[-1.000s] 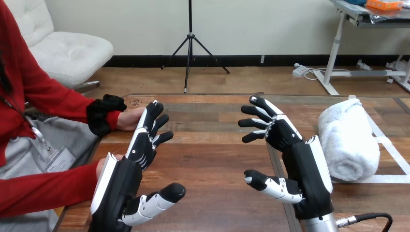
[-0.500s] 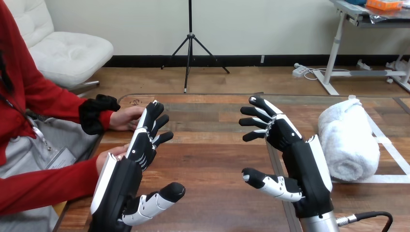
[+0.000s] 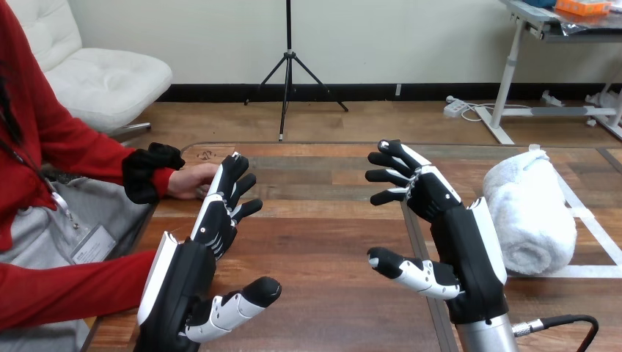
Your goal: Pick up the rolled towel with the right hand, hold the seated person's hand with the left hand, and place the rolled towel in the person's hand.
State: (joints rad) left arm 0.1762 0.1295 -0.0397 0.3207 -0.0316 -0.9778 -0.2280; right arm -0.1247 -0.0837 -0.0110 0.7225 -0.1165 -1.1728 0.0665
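Observation:
A white rolled towel lies on the wooden table at the right, inside a taped square. My right hand hovers just left of it, open, its fingers spread and pointing away from me, apart from the towel. At the lower left my left hand is raised, open, fingers straight and thumb out to the right. The person's hand rests at the table's left edge, partly hidden behind my left hand's fingertips; whether they touch I cannot tell.
White tape lines mark the table around the towel. The person's red sleeve crosses the lower left corner beside my left arm. Bare wood lies between my two hands.
My right hand has drifted slightly to the right, toward the towel. The person's lower hand has drawn back behind my left arm. My left hand has kept still.

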